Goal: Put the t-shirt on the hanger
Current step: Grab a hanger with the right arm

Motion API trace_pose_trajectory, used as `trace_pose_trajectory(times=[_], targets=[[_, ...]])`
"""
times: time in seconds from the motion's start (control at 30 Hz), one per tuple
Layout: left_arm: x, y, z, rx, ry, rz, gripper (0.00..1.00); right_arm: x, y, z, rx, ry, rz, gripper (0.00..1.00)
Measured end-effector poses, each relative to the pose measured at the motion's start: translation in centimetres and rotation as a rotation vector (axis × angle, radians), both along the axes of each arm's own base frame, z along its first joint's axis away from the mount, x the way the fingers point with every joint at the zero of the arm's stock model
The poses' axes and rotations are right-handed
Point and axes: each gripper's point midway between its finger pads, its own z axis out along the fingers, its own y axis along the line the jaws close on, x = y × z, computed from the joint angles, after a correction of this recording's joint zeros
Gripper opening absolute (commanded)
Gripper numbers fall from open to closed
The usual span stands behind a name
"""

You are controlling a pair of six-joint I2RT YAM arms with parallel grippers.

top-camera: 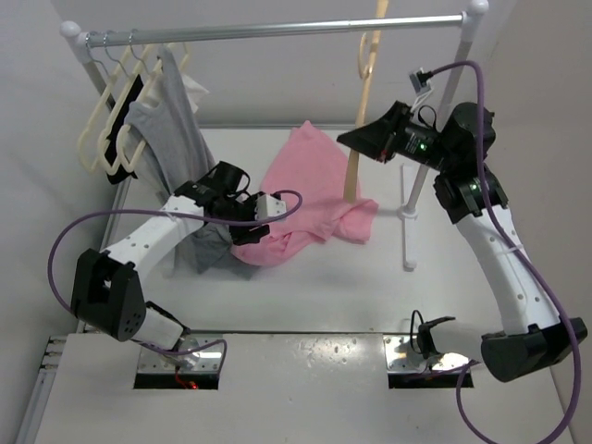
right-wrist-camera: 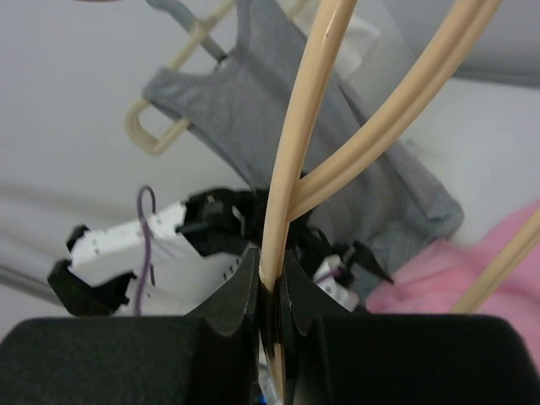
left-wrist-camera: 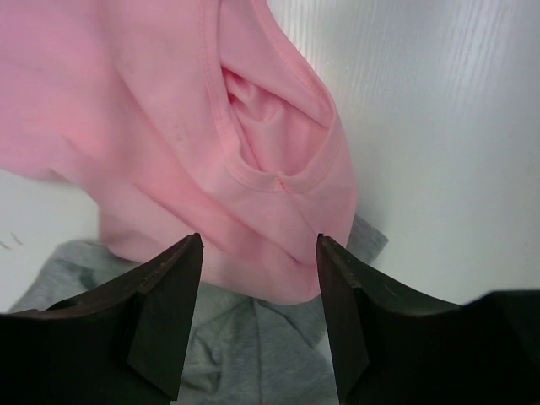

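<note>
The t-shirt (top-camera: 310, 190) lies crumpled on the white table (top-camera: 305, 296), about in the middle, under the metal rail (top-camera: 277, 30). Its near left edge lies over the lower part of a gray garment (top-camera: 171, 125), which hangs from the left end of the rail and reaches down to the table.

The left pincer (left-wrist-camera: 260, 245) hovers over this near left edge of the t-shirt. Its two fingers are apart and nothing is between them; below them the wrist view shows the pink hem and the gray cloth.

The right pincer (right-wrist-camera: 270, 278) is raised at the right side, above the far right part of the t-shirt. It is clamped on a thin arm of the hanger (top-camera: 352, 171). The hanger stands nearly upright, its upper part close to the rail and its lower end in the air above the pink cloth.

Some cream hangers (top-camera: 106, 134) hang bunched at the left end of the rail.
</note>
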Motion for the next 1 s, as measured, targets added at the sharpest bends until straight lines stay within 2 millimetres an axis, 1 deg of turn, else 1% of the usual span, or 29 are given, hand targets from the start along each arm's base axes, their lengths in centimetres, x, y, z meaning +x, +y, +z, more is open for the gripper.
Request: trace_pose_trajectory(times=[0.17, 0.33, 0.43, 0.47, 0.53, 0.63, 0.73, 0.83, 0.9, 1.0], targets=[[0.5, -0.7, 2.0, -0.025, -0.070, -0.083, 0.62, -2.6, 0.0, -5.8, -0.098, 0.093, 0.081, 0.00], [0.5, -2.4, 4.8, -0.101, -0.184, -0.241, 0.63, -5.5, -0.4, -10.5, -0.200, 0.155, 0.166, 0.00], [0.0, -3.7, 7.2, -0.173, -0.279, -0.358, 0.63, -7.6, -0.8, -13.4, -0.255, 0.209, 0.217, 0.00], [0.0, -4.2, 8.2, -0.196, -0.318, -0.397, 0.67, -8.4, -1.0, -14.6, -0.272, 0.234, 0.237, 0.00], [0.3, -5.1, 10.3, -0.240, -0.407, -0.466, 0.70, -9.7, -1.2, -16.4, -0.294, 0.280, 0.269, 0.00], [1.5, -6.5, 13.4, -0.298, -0.543, -0.519, 0.73, -11.2, -1.5, -19.2, -0.314, 0.359, 0.307, 0.00], [3.0, -7.8, 15.7, -0.334, -0.661, -0.532, 0.77, -12.1, -1.6, -20.8, -0.321, 0.416, 0.334, 0.00], [4.0, -9.9, 17.2, -0.365, -0.754, -0.566, 0.78, -12.7, -1.6, -21.2, -0.315, 0.430, 0.360, 0.00], [4.2, -11.4, 17.2, -0.375, -0.787, -0.599, 0.79, -12.9, -1.5, -21.1, -0.310, 0.423, 0.375, 0.00], [4.1, -13.6, 16.3, -0.383, -0.799, -0.644, 0.81, -13.2, -1.5, -21.1, -0.308, 0.415, 0.397, 0.00]])
